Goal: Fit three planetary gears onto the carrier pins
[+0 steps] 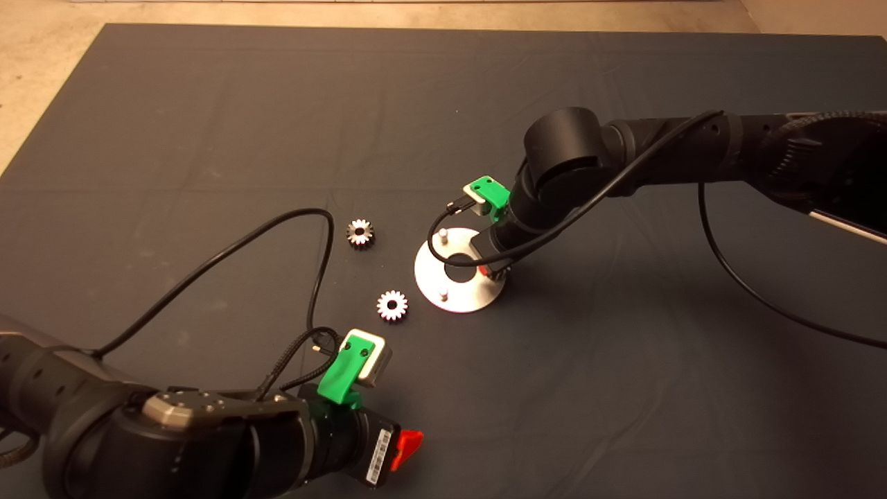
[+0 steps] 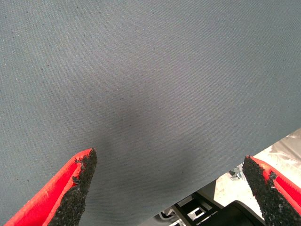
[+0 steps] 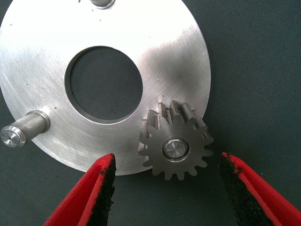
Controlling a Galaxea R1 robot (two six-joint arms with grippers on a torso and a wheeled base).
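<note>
The shiny carrier disc [image 1: 461,287] lies mid-mat, also in the right wrist view [image 3: 56,56]. One planetary gear [image 3: 175,141] sits on a carrier pin, the pin's tip [image 3: 175,148] showing in its bore. Two other pins stand bare [image 1: 443,236] [image 1: 441,291]; the right wrist view shows them too [image 3: 21,131] [image 3: 103,3]. My right gripper [image 3: 164,188] is open just above the seated gear, fingers [image 3: 101,188] apart on either side, not touching it. Two loose gears [image 1: 360,233] [image 1: 392,305] lie left of the disc. My left gripper [image 2: 169,188] is open and empty near the mat's front edge.
The dark mat [image 1: 208,104] covers the table, with bare floor beyond its far edge. Black cables loop from both wrists, one [image 1: 305,229] arching close to the loose gears. Past the mat's front edge the left wrist view shows floor and dark frame parts [image 2: 221,212].
</note>
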